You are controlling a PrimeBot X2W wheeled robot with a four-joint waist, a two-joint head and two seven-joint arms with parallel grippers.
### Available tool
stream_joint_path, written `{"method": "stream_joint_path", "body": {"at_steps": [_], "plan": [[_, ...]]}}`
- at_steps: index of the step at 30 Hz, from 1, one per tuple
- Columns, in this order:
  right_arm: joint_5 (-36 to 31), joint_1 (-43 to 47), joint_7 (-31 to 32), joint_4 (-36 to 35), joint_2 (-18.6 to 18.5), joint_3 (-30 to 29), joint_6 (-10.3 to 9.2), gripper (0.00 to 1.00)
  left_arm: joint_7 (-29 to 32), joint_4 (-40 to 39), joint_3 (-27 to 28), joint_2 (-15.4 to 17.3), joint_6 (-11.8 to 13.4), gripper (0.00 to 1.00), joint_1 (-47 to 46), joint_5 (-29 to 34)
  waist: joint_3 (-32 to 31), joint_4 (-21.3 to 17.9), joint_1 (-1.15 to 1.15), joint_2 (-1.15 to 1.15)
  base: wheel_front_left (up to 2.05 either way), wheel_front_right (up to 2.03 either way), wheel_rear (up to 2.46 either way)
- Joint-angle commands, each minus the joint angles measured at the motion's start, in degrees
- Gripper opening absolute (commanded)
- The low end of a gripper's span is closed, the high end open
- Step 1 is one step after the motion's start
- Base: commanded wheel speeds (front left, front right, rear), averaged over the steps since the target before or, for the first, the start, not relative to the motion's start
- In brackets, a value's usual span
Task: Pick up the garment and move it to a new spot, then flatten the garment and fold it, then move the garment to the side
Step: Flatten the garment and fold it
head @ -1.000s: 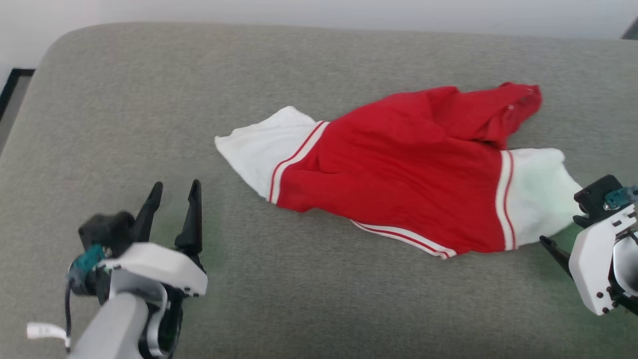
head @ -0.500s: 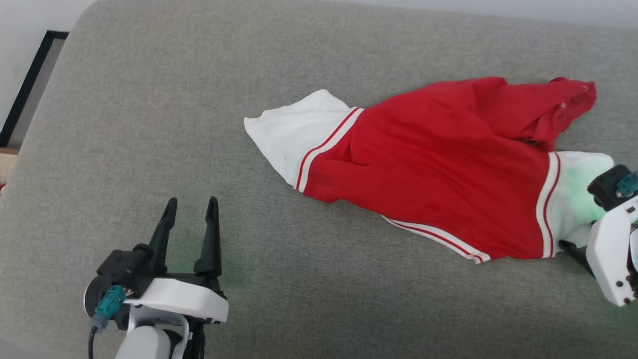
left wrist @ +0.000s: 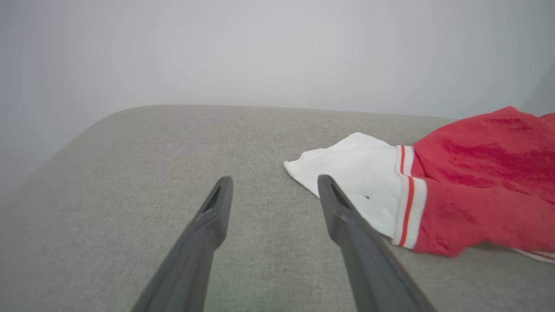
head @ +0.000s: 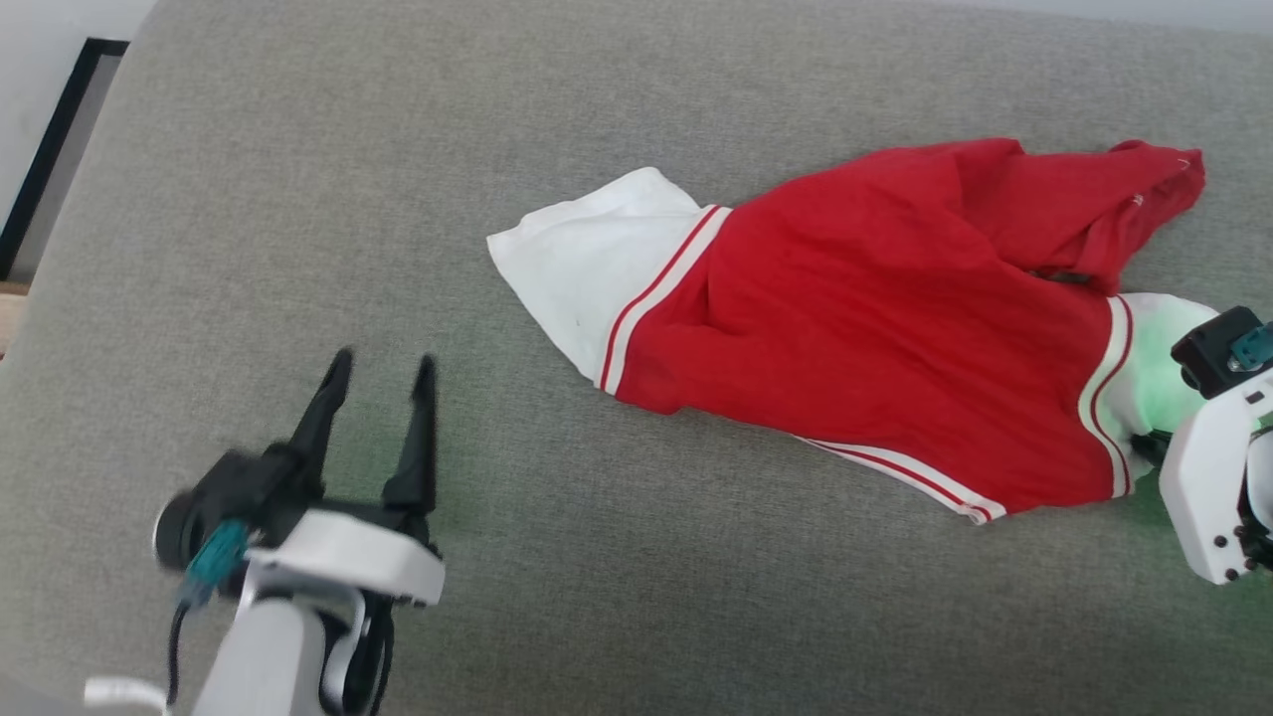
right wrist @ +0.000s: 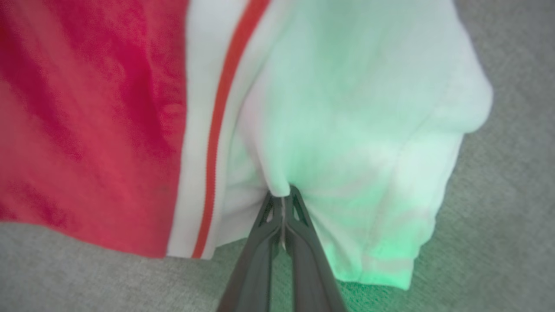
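The red garment [head: 875,328] lies crumpled on the grey cushion [head: 298,199], one white sleeve [head: 587,259] spread to the left. Its other white sleeve [head: 1154,363] is at the right edge, where my right gripper [head: 1146,446] meets it. In the right wrist view the right gripper [right wrist: 282,197] is shut, pinching a fold of that white sleeve [right wrist: 355,108] beside the red-striped band. My left gripper [head: 383,370] hovers open over bare cushion, left of and nearer than the garment. In the left wrist view the left gripper [left wrist: 274,182] has nothing between its fingers, and the white sleeve [left wrist: 360,173] lies just to the right.
The cushion's rounded far-left corner [head: 149,30] drops toward a pale floor with a dark frame [head: 50,149]. Bare grey fabric stretches across the left and front of the cushion. A pale wall [left wrist: 260,52] stands behind.
The head camera has swung, shifting the whole picture. My right gripper has come onto the right white sleeve, which is now bunched. My left gripper is blurred with motion and sits slightly farther left.
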Motion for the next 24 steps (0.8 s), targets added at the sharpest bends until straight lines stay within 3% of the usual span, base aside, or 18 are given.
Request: {"method": "stream_joint_path", "body": {"at_steps": [1,5,10,13,21,24], "plan": [[-0.3,2.6,0.6,3.5,2.8,3.1,-0.29,0.00,0.2,1.1,-1.9,1.6,-0.5,1.00,-2.6,-0.1,-0.2,-0.5,0.00,0.00,0.00,0.00,0.00],[-0.9,1.5,-0.3,3.5,3.1,3.2,-0.22,0.00,8.3,3.0,-9.4,6.2,-0.8,1.00,-9.6,-6.2,-0.2,-1.4,0.00,0.00,0.00,0.00,0.00],[-1.0,-0.8,-0.3,3.2,4.2,4.0,-0.21,0.00,35.5,5.3,-15.9,12.6,-0.8,1.00,-17.5,-26.5,0.0,-3.2,0.00,0.00,0.00,0.00,0.00],[-1.1,-2.2,-0.3,3.1,4.9,4.6,-0.17,0.00,48.6,7.0,-14.4,14.6,-0.7,1.00,-21.7,-36.6,0.8,-4.5,0.00,0.00,0.00,0.00,0.00],[-1.1,-4.8,-0.4,3.8,5.7,6.4,-0.37,0.00,62.7,11.8,-14.2,15.7,0.5,1.00,-27.7,-43.5,3.8,-7.1,0.00,0.00,0.00,0.00,0.00],[-1.1,-6.0,-0.6,4.5,5.8,7.2,-0.46,0.00,65.2,14.4,-14.5,14.0,0.4,1.00,-28.8,-45.6,4.9,-7.8,0.00,0.00,0.00,0.00,0.00]]}}
